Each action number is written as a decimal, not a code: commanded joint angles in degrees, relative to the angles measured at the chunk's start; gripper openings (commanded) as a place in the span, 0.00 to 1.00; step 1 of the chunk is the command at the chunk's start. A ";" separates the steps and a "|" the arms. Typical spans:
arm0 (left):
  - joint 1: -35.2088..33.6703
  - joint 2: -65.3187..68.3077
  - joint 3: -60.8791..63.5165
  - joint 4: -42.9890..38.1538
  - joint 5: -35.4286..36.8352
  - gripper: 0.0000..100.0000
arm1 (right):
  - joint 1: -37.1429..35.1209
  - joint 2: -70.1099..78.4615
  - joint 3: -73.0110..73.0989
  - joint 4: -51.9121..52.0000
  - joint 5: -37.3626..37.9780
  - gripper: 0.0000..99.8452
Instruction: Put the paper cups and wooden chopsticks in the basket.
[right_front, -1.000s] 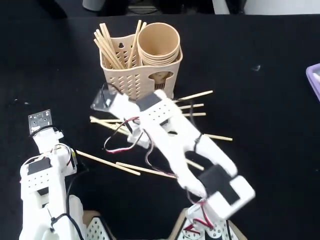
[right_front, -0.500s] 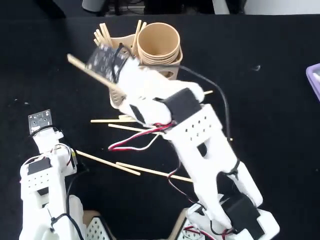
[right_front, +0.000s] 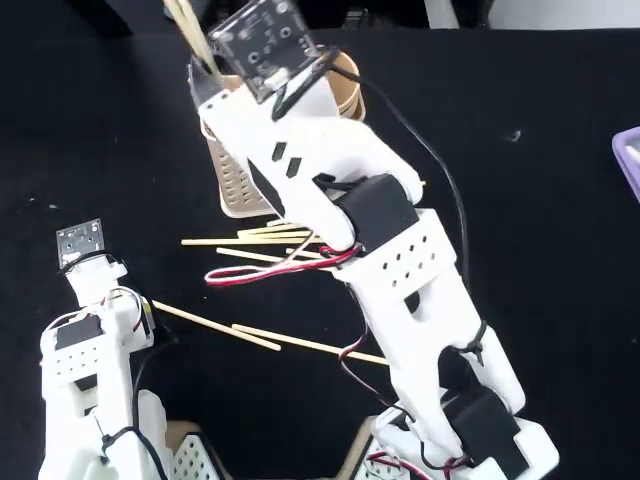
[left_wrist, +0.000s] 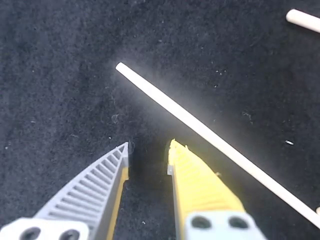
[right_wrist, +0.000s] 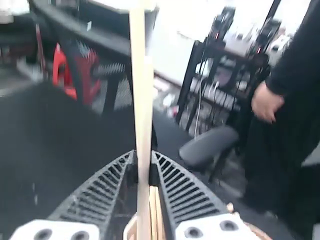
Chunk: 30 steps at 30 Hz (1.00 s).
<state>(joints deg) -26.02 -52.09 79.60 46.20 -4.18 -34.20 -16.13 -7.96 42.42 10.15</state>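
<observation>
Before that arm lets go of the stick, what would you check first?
1. Right claw shut on the stick: ok.
2. Stick's lower end over the basket: ok.
3. Basket standing upright: ok.
4. All sticks collected: not ok, loose sticks lie on the table.
5. Left claw open, holding nothing: ok.
</observation>
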 joint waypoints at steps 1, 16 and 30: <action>0.66 -0.97 -0.40 -0.88 0.09 0.14 | 0.35 -2.86 -3.21 -7.30 -1.85 0.01; 0.66 -0.97 -0.40 -0.88 0.09 0.14 | 5.45 11.56 -3.12 -7.21 -1.85 0.01; 0.66 -0.97 -0.40 -0.88 0.09 0.14 | 5.54 2.33 -1.98 -1.05 -1.49 0.13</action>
<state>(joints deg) -26.02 -52.09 79.60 46.20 -4.18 -29.54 -5.41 -8.04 38.73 8.75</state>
